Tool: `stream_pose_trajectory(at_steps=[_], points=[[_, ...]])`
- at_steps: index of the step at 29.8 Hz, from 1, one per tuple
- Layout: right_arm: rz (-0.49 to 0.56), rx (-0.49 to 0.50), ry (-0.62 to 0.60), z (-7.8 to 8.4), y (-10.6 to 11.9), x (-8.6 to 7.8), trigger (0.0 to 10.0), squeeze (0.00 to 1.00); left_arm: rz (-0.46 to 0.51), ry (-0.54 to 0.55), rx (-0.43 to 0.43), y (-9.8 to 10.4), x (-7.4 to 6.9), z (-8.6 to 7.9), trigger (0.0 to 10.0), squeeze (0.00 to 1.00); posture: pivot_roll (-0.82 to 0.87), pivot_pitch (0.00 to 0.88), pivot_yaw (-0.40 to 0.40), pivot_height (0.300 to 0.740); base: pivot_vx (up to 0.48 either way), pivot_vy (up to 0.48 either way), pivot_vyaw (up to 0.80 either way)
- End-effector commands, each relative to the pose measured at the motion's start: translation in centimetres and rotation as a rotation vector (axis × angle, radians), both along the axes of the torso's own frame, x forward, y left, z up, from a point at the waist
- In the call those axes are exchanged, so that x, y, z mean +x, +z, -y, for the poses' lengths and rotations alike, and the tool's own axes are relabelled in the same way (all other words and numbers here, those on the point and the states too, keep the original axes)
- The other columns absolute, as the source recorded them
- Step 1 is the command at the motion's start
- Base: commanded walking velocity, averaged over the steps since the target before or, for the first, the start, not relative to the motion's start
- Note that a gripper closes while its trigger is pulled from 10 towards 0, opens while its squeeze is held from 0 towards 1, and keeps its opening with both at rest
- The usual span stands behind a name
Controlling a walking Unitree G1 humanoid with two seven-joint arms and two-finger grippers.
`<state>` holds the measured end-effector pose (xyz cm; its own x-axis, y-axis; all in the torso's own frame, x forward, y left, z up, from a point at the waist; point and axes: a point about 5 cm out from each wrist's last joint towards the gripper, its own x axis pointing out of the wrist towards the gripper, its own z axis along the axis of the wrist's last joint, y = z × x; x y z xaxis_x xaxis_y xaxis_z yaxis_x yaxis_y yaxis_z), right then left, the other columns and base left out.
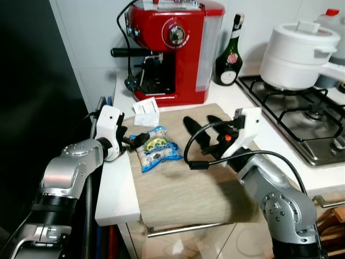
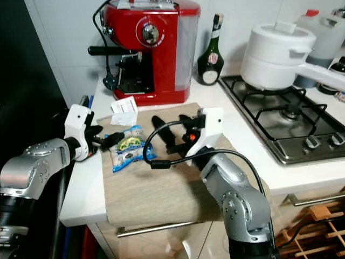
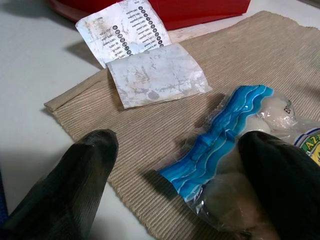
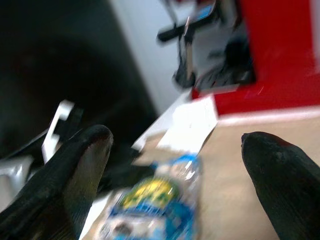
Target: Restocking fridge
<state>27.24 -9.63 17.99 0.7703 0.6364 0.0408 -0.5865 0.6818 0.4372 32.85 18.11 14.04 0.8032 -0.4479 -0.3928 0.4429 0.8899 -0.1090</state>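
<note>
Both grippers open around a soft food pack on the beige woven mat.

The clear plastic pack with a blue sealed edge and a yellow-green label [image 1: 157,149] lies on the beige woven mat [image 1: 188,189], in front of the red coffee machine [image 1: 175,48] and just beside a folded white paper slip [image 1: 146,112]. The pack looks light, soft and a little slippery, with round pale pieces inside that may squash; I think the flat blue seal or the narrow end is the safest place to pinch. The left gripper [image 3: 190,165] has its jaws wide open, holding nothing; one finger touches the pack's end, the other is beside it on the mat. The right gripper [image 1: 202,129], also wide open and empty, points at the pack from the other side, a little apart.
</note>
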Motion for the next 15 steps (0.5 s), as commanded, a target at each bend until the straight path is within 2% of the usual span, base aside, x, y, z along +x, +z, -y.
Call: stream_pose_trajectory(at_steps=[1, 3, 5, 6, 7, 10, 12, 15], points=[[-0.071, 0.006, 0.059, -0.5, -0.7, -0.2, 10.0, 0.09, -0.274, 0.005, 0.074, -6.0, -2.2, -0.1, 10.0, 0.00, -0.08, 0.000, 0.010, 0.740, 0.000, 0.000, 0.00], [-0.125, -0.001, 0.071, -0.6, -1.3, -0.1, 10.0, 0.09, -0.268, 0.006, 0.071, -5.9, -2.1, -0.1, 10.0, 0.00, -0.08, 0.000, 0.010, 0.740, 0.000, 0.000, 0.00], [-0.205, -0.054, 0.079, -0.7, -2.4, 0.1, 10.0, 0.06, -0.262, 0.011, 0.070, -5.7, -1.9, -0.2, 10.0, 0.00, -0.07, 0.000, 0.011, 0.740, 0.000, 0.000, 0.00], [-0.205, -0.054, 0.079, -0.7, -2.4, 0.1, 10.0, 0.06, -0.262, 0.011, 0.070, -5.7, -1.9, -0.2, 10.0, 0.00, -0.07, 0.000, 0.011, 0.740, 0.000, 0.000, 0.00], [-0.236, -0.077, 0.089, -0.8, -2.8, 0.2, 10.0, 0.00, -0.259, 0.012, 0.070, -5.7, -1.8, -0.2, 10.0, 0.00, -0.07, 0.000, 0.011, 0.740, 0.000, 0.000, 0.00], [-0.319, -0.133, 0.128, -1.1, -4.2, 0.3, 10.0, 0.00, -0.255, 0.016, 0.069, -5.6, -1.7, -0.4, 10.0, 0.00, -0.08, 0.000, 0.015, 0.740, 0.000, 0.000, 0.00], [-0.321, -0.173, 0.142, -1.6, -4.6, 0.7, 10.0, 0.00, -0.251, 0.017, 0.069, -5.5, -1.6, -0.4, 10.0, 0.00, -0.08, 0.000, 0.015, 0.740, 0.000, 0.000, 0.00], [-0.320, -0.170, 0.162, -2.3, -4.5, 0.9, 10.0, 0.00, -0.248, 0.016, 0.068, -5.4, -1.5, -0.3, 10.0, 0.00, -0.08, 0.000, 0.017, 0.740, 0.000, 0.000, 0.00]])
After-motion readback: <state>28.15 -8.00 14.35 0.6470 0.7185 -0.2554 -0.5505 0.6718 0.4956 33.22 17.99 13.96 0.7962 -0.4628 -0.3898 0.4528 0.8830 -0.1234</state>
